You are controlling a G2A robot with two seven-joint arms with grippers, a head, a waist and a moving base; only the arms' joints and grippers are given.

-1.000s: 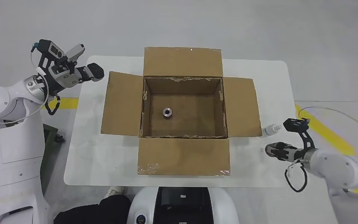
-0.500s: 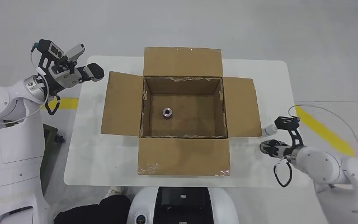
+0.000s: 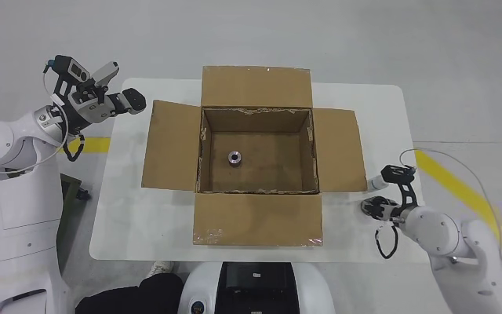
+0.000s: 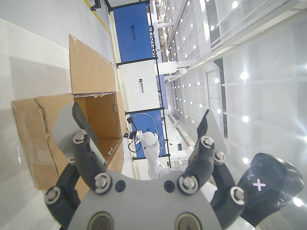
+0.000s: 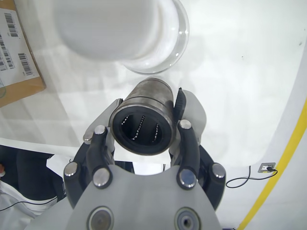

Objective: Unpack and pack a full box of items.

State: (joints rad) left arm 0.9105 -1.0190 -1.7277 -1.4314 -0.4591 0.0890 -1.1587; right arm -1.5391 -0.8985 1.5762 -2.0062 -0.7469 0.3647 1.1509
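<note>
Right now the right gripper (image 5: 148, 99) is pinching a linear bearing (image 5: 144, 118), fingers pressed on either side of the steel sleeve, open bore facing the wrist camera. It is held low over the table (image 3: 125, 220), just outside the right flap of the box (image 3: 259, 212) and close to a white-capped bottle (image 5: 108, 17) standing there. My read: this is a put-down spot for unpacked items, so the bearing is being set beside the bottle, well away from the box opening. The grip looks firm and fairly centred, which should stop the round body rolling out.

One small round metal part (image 3: 234, 158) sits on the box floor left of centre, so unpacking does not look finished. All four flaps lie folded out flat, giving access from above.

Right arm pose: forearm comes in from the table's near right corner, wrist angled down toward the tabletop. The left gripper (image 3: 129, 100) hangs by the far left corner of the table, fingers spread wide, nothing in it, pointing across toward the box. It looks parked out of the way.
</note>
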